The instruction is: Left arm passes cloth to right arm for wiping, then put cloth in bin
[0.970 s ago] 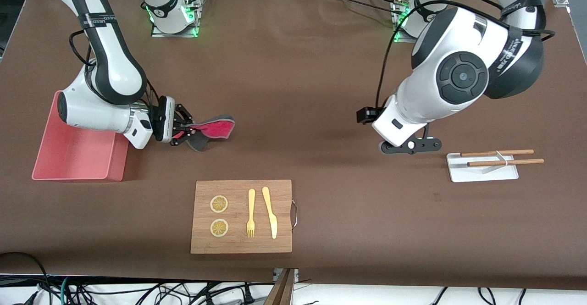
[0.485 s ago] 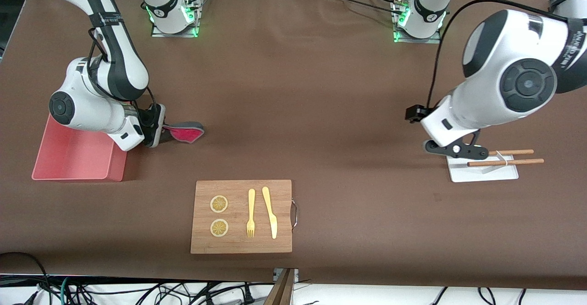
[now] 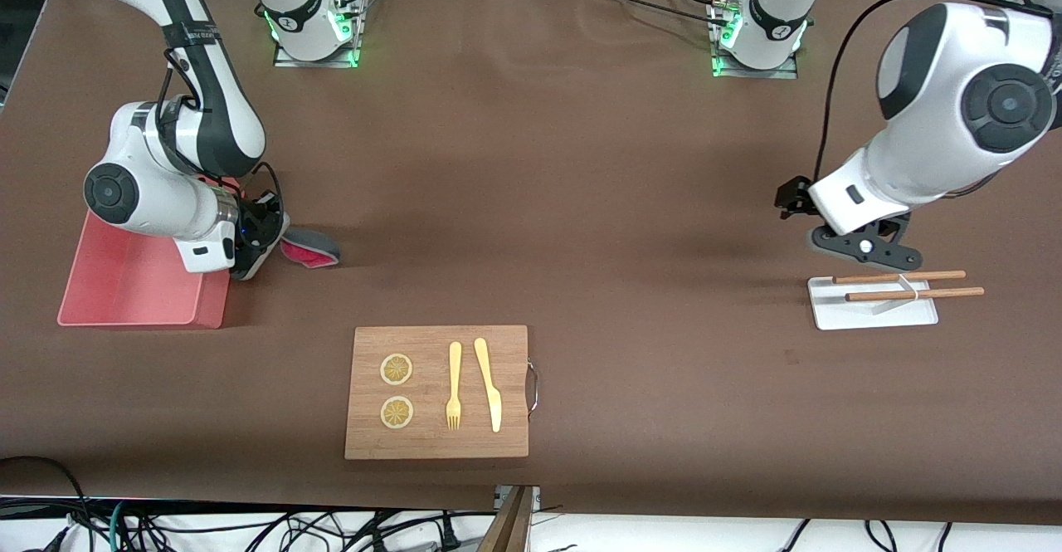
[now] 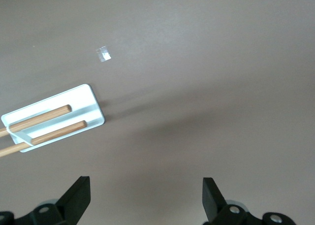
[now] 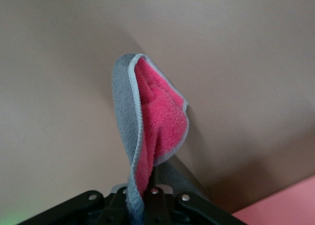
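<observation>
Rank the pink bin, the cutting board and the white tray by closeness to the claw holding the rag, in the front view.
From the right gripper:
1. Bin, just beside it.
2. Cutting board, nearer the front camera, mid-table.
3. White tray, at the left arm's end.

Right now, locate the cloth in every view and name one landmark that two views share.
Front view: the cloth hangs from the shut right gripper, beside the pink bin, toward the right arm's end of the table.
Left wrist view: not in it; only the white tray with chopsticks shows.
Right wrist view: the cloth fills the middle, pink face showing.
Shared landmark: the bin's pink corner, also in the front view.
</observation>
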Motion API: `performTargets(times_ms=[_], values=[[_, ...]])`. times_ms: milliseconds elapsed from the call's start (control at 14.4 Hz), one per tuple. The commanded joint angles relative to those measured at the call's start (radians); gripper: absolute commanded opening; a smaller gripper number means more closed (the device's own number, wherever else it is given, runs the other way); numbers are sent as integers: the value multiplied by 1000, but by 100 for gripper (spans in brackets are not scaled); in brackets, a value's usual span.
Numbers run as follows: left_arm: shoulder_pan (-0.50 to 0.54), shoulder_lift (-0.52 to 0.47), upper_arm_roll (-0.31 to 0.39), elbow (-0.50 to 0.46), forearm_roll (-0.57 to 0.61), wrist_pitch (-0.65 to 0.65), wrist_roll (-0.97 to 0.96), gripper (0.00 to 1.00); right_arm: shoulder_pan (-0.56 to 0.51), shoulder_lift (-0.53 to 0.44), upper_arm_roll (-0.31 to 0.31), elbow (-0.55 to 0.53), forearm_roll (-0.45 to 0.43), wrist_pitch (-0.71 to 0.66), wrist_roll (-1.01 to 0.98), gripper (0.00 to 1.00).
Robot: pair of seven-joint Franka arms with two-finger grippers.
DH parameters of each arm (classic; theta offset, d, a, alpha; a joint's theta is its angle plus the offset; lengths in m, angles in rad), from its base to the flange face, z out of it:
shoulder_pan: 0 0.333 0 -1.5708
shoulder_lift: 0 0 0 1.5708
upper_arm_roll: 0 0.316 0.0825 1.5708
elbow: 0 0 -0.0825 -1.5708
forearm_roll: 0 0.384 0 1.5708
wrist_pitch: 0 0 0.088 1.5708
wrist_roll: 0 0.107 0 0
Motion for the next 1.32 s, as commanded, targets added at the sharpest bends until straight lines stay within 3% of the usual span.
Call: performTargets(times_ms=[0, 277, 693, 1039, 1247], values=[[27, -17, -9, 27, 16, 18, 25, 100, -5, -23, 7, -30, -22, 17, 277, 0], [28, 51, -1, 172, 41, 9, 14, 100, 3, 37, 9, -30, -103, 118, 638, 0], [62, 52, -1, 178, 33, 11, -151, 100, 7, 167, 10, -24, -86, 264, 838, 0], [62, 51, -1, 179, 32, 11, -158, 100, 139, 238, 10, 5, 45, 330, 988, 0], [64, 26, -3, 184, 27, 9, -158, 100, 219, 261, 12, 53, 75, 330, 1121, 0]])
